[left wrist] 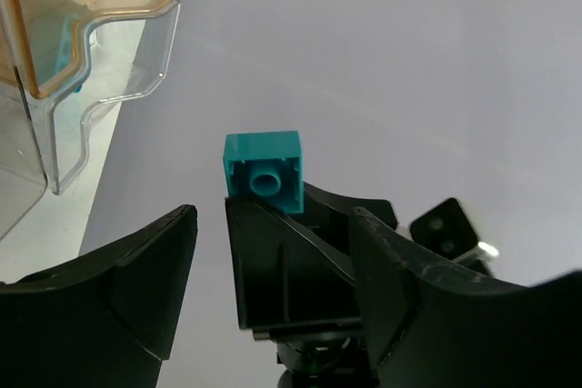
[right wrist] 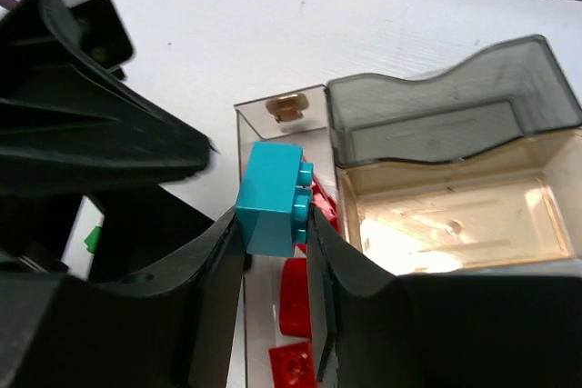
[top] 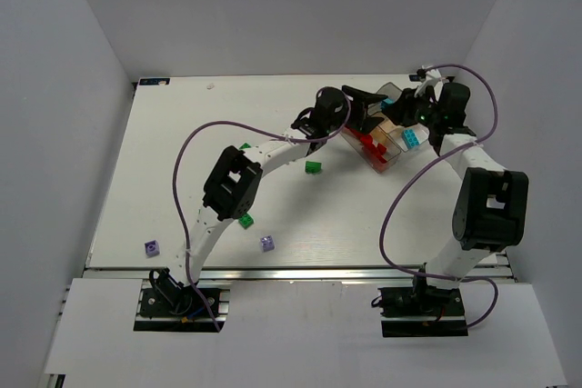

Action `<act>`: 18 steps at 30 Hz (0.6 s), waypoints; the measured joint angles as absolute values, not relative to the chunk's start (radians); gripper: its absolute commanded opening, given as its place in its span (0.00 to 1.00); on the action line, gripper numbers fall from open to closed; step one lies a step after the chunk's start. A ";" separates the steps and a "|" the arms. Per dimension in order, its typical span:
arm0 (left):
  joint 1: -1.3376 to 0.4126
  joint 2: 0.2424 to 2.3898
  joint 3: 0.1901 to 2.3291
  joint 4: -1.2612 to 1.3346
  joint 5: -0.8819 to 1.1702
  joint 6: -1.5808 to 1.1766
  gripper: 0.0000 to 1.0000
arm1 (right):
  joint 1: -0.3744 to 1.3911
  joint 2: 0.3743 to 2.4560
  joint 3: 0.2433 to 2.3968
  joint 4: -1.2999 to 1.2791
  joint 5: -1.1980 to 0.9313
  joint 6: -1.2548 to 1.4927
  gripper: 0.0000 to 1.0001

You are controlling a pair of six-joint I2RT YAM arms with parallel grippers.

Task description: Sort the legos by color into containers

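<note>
The right tool (right wrist: 275,229) is clamped tight on a small cyan-blue studded plastic brick (right wrist: 271,195). It pinches the flat sides at the very fingertips, so the studs stick out sideways, and holds the brick above the clear smoky plastic compartment tray (right wrist: 455,120) at the far right of the white desk (top: 182,134). That tip-only grip probably lets the brick drop cleanly once the fingers part. Directly beneath lies the narrow compartment of red studded bricks (right wrist: 296,293), so by colour this looks like the wrong slot to release over. Another cyan-blue brick (top: 414,138) sits in a neighbouring compartment and marks the likelier target. The left tool (left wrist: 273,220) is spread wide and grips nothing. It hangs just beside the tray, facing the held brick, whether to steady or receive it I cannot tell. At least 3 green bricks (top: 313,167) and 2 pale purple bricks (top: 151,247) lie unsorted on the desk.
</note>
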State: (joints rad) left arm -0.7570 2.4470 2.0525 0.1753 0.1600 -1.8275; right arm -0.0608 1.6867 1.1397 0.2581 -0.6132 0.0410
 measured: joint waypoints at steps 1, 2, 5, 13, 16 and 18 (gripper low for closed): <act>-0.756 2.439 2.047 0.171 0.162 -1.824 0.78 | -0.071 1.679 1.133 0.258 -0.609 0.041 0.00; -0.755 2.431 2.041 0.168 0.164 -1.821 0.78 | -0.079 1.672 1.127 0.256 -0.608 0.040 0.00; -0.748 2.407 2.035 0.137 0.166 -1.792 0.83 | -0.112 1.649 1.117 0.236 -0.602 0.024 0.00; -0.704 2.222 1.832 -0.018 0.163 -1.614 0.95 | -0.204 1.616 1.135 0.036 -0.567 -0.170 0.00; -0.681 2.096 1.695 -0.109 0.139 -1.504 0.96 | -0.225 1.621 1.168 -0.080 -0.537 -0.289 0.00; -0.667 2.010 1.613 -0.159 0.117 -1.425 0.98 | -0.234 1.639 1.200 -0.146 -0.522 -0.360 0.00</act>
